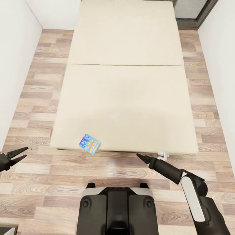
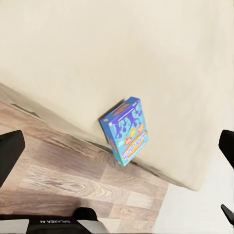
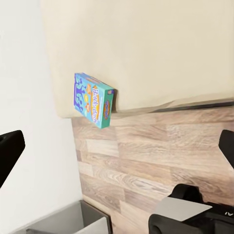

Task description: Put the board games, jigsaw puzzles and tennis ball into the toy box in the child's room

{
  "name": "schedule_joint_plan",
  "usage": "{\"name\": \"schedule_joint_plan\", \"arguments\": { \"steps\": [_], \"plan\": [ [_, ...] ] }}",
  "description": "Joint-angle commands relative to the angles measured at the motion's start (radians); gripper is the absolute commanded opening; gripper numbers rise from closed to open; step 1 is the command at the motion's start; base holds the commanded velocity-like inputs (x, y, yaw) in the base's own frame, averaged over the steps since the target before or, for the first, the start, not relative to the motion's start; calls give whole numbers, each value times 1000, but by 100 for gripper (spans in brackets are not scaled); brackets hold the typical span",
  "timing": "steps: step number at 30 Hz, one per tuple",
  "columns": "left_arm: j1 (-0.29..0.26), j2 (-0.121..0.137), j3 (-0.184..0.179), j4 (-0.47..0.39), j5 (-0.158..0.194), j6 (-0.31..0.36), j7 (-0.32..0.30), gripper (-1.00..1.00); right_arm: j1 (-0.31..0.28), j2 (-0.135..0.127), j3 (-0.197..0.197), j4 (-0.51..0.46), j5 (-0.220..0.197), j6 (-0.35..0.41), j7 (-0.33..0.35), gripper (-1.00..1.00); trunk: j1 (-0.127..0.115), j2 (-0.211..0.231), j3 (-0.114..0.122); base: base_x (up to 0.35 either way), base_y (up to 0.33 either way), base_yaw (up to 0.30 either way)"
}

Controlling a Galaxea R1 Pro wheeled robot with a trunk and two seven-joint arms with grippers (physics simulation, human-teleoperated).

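Wood floor (image 1: 42,98) runs around the beige bed (image 1: 125,98). At six o'clock, a small blue board game (image 1: 89,144) hangs over its edge. Left hand (image 1: 19,155) wide; right hand (image 1: 140,157) wide too.

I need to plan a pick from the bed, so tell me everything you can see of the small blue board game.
The small blue board game is a flat rectangular box, cardboard by its look, with a blue face printed with purple figures and orange and yellow patches, and teal edges. It lies on the beige bed at its near edge, turned askew, one corner sticking out past the edge over the wood floor. Nothing but the mattress touches it; both claws are apart from it.
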Motion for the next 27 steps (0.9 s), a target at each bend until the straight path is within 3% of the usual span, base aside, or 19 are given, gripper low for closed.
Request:
{"name": "schedule_joint_plan", "arguments": {
  "steps": [1, 4, 8, 27],
  "plan": [
    [2, -11, -4, 8, 1, 6, -1, 100, 0, 0, -2, 0, -2, 7, 3, 100, 1, -1, 1, 0, 0, 0],
    [5, -37, -13, 23, 1, -2, 0, 100, 1, 0, -2, 0, -2, 7, 3, 100, 1, -1, 6, 0, 0, 0],
    [6, -49, -17, 28, 3, -14, -2, 100, 1, -3, -4, 1, -5, 7, 4, 100, 1, -1, 12, 0, 0, 0],
    [6, -54, -17, 27, 4, -19, -2, 100, 1, -1, -3, 1, -2, 7, 1, 100, 1, -1, 43, 0, 42, 0]
  ]
}}
